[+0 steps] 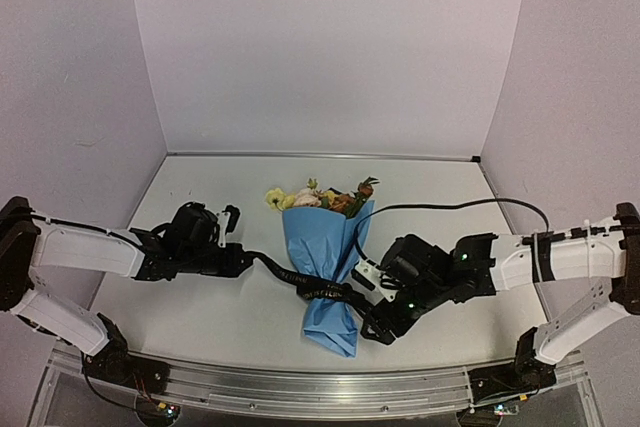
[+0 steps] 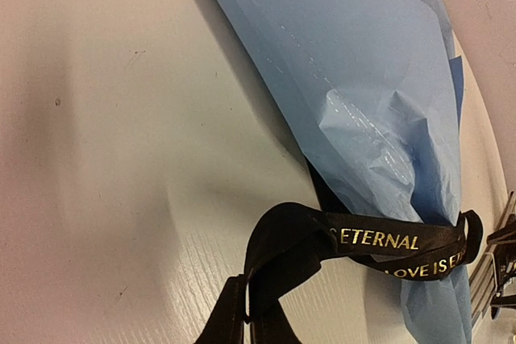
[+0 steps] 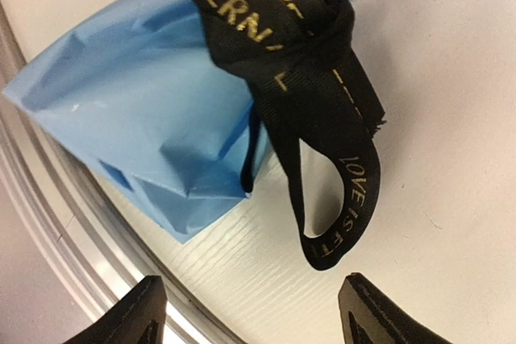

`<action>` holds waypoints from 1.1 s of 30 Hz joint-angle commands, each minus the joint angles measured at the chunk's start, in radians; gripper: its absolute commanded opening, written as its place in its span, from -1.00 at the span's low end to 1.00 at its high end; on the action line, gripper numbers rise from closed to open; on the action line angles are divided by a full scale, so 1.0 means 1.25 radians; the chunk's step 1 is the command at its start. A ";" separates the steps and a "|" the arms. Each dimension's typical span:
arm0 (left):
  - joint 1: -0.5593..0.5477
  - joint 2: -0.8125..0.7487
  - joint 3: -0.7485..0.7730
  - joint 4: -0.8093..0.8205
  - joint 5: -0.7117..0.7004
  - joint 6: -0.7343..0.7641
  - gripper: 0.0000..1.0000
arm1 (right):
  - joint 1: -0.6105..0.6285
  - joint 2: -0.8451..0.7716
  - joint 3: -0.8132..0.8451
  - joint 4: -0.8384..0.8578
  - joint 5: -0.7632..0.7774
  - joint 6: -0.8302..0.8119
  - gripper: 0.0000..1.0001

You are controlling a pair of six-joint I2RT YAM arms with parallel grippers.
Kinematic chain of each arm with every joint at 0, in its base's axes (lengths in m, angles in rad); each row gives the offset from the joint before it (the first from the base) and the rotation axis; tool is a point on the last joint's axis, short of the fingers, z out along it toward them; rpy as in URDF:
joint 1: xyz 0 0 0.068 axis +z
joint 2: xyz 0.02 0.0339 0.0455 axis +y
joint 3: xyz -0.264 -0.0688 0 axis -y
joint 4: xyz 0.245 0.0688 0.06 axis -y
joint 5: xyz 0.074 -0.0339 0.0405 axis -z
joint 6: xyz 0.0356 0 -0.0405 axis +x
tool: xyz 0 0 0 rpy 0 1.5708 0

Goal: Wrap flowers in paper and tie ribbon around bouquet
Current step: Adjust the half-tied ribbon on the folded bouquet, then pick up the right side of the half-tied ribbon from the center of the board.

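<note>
White worktop, lilac walls. Bouquet lies mid-worktop btw my arms: paper coned round flowers, ribbon knotted at narrow end. Tying step, near done I reckon. Left hand clenched on a ribbon tail; right hand released, loop just ahead, untouched. Next: prob. snug knot w/o dragging. Count: 1 bouquet, 1 sheet, 1 ribbon, 1 knot.

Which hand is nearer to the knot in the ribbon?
Right. The right hand hangs open just beside the knot; the left hand sits farther off, shut on the far end of the ribbon.
</note>
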 commanded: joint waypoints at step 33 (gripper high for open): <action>0.003 -0.125 -0.016 -0.031 -0.002 -0.049 -0.06 | -0.275 0.203 0.047 0.322 -0.347 -0.055 -0.04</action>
